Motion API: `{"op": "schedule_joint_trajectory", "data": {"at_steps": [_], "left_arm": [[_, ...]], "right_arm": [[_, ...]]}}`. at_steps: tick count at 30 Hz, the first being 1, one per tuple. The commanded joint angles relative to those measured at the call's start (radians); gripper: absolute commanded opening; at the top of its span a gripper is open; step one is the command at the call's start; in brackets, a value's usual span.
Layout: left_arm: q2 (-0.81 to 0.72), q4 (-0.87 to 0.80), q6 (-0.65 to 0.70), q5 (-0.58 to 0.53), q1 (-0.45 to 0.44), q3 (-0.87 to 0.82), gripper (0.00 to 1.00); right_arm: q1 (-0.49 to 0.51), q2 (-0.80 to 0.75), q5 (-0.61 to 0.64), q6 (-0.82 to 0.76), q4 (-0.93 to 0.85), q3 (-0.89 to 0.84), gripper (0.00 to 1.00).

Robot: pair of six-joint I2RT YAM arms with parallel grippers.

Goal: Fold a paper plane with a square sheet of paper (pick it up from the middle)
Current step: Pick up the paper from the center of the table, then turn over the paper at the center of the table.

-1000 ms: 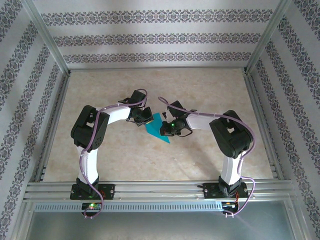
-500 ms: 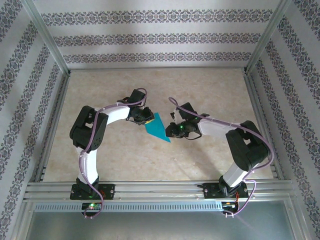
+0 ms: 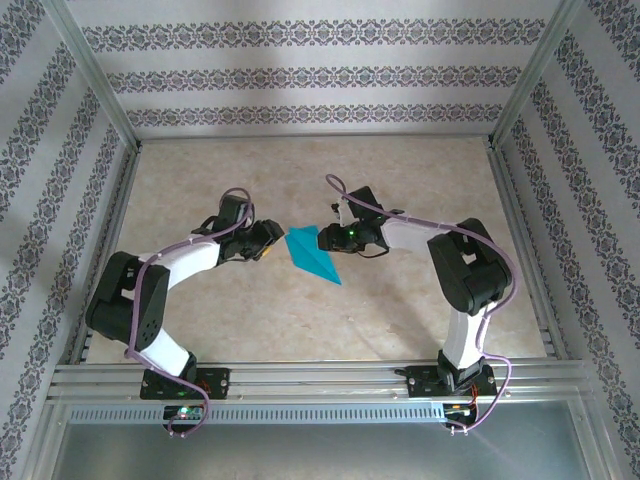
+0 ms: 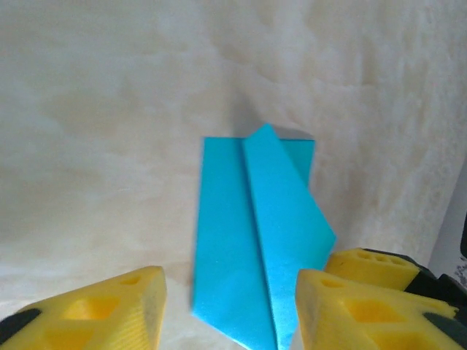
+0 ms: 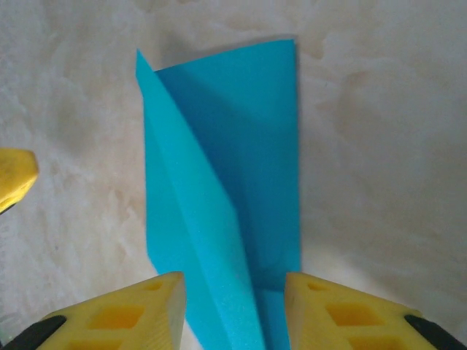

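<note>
Robot lab cell, a boxed test rig. Aluminium frame (image 3: pixel 92 75) encloses a marble-look tabletop (image 3: pixel 300 320), with patterned wallpaper panels (image 3: pixel 320 60) on three sides. Slotted rail (image 3: pixel 320 375) at near edge carries left arm (image 3: pixel 185 258) and right arm (image 3: pixel 465 275), cables exposed.

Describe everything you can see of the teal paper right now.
The teal paper is thin, plain and partly folded into a long tapering shape, blunt at its far end and pointed at its near-right end in the top view. A long diagonal flap lies over it, one crease edge lifting slightly. It rests on the marbled table between the open left gripper and open right gripper, whose yellow fingers flank it; whether they touch it I cannot tell.
</note>
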Motion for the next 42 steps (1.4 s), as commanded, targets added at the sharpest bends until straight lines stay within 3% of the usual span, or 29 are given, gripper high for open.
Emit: {"op": "schedule_joint_trajectory", "data": {"at_steps": [1, 6, 14, 25, 31, 35, 42], "left_arm": [[-0.042, 0.052, -0.035, -0.014, 0.014, -0.022, 0.55], [-0.046, 0.068, -0.032, 0.0, 0.022, -0.041, 0.62], [-0.086, 0.179, -0.004, 0.073, 0.041, -0.089, 0.78], [-0.142, 0.534, -0.052, 0.275, 0.02, -0.126, 0.9], [-0.104, 0.75, -0.114, 0.327, -0.014, -0.13, 0.85], [-0.095, 0.852, -0.123, 0.339, -0.029, -0.133, 0.73], [-0.065, 0.872, -0.103, 0.355, -0.042, -0.121, 0.52]], "right_arm": [[-0.01, 0.033, -0.047, -0.03, 0.016, 0.044, 0.41], [-0.013, 0.086, -0.155, -0.039, 0.033, 0.074, 0.33], [-0.035, 0.061, -0.229, -0.003, 0.136, 0.037, 0.08], [-0.059, -0.126, -0.372, 0.257, 0.435, -0.047, 0.04], [-0.061, -0.175, -0.394, 0.408, 0.525, -0.059, 0.04], [-0.061, -0.185, -0.397, 0.513, 0.595, -0.07, 0.05], [-0.058, -0.172, -0.432, 0.612, 0.695, -0.071, 0.05]]}}
